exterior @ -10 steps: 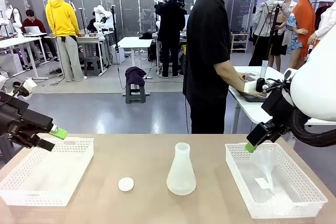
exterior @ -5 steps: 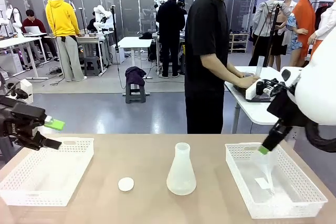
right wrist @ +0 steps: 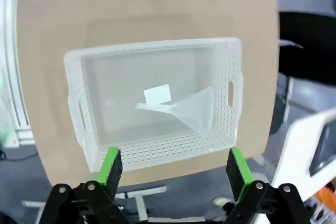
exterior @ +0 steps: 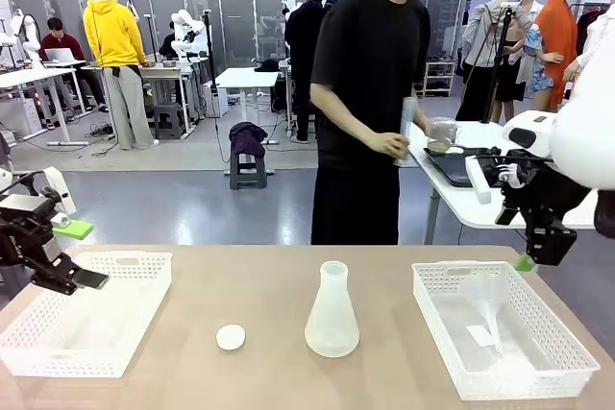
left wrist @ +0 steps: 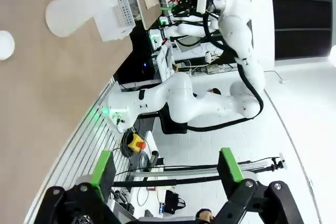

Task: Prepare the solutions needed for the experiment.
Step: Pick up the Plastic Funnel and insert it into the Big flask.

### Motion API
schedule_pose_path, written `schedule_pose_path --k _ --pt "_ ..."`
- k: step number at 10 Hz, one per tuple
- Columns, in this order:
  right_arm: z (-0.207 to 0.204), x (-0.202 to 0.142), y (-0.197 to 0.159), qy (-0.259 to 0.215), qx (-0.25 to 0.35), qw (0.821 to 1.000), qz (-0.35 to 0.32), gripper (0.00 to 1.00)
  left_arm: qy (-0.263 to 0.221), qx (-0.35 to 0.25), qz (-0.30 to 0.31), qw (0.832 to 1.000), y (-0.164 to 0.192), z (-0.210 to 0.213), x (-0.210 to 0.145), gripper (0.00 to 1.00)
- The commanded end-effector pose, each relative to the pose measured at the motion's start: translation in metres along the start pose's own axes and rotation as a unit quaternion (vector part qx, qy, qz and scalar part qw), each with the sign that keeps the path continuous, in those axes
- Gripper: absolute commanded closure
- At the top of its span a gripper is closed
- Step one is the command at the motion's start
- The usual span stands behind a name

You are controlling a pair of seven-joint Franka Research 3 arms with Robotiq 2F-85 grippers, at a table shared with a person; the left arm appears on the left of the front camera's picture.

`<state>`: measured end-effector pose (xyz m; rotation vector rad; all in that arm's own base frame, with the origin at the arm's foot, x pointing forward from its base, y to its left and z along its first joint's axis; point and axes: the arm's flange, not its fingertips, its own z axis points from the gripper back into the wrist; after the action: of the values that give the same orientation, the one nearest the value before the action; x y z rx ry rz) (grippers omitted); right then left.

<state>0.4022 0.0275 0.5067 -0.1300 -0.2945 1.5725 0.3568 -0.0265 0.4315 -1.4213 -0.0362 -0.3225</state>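
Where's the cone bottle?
In the front view, the flask stands in the middle of the table, between a small white disc on the robot's left and a white basket on its right.

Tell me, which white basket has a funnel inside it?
The basket on the robot's right side. A clear funnel lies tipped over inside it; the basket on the left has none.
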Motion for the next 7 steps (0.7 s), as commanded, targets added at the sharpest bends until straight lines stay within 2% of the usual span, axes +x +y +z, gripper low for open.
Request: schedule_pose_path --k 1,2,3,7 --pt "0.003 -0.001 -0.028 0.02 0.031 0.999 0.034 0.0 -0.004 0.022 -0.013 1.0 0.001 0.009 0.01 0.0" --pt "0.003 0.001 -0.033 0.038 0.03 0.999 0.015 0.0 0.0 0.027 -0.018 0.999 0.003 0.01 0.011 0.0" --pt "-0.003 0.001 -0.013 0.006 0.018 0.999 0.025 0.0 -0.001 0.009 0.004 1.0 0.003 0.003 0.004 0.0" --pt "-0.002 0.004 -0.02 0.018 0.026 0.999 0.017 0.0 -0.001 0.009 0.004 1.0 0.003 0.003 0.004 0.0"
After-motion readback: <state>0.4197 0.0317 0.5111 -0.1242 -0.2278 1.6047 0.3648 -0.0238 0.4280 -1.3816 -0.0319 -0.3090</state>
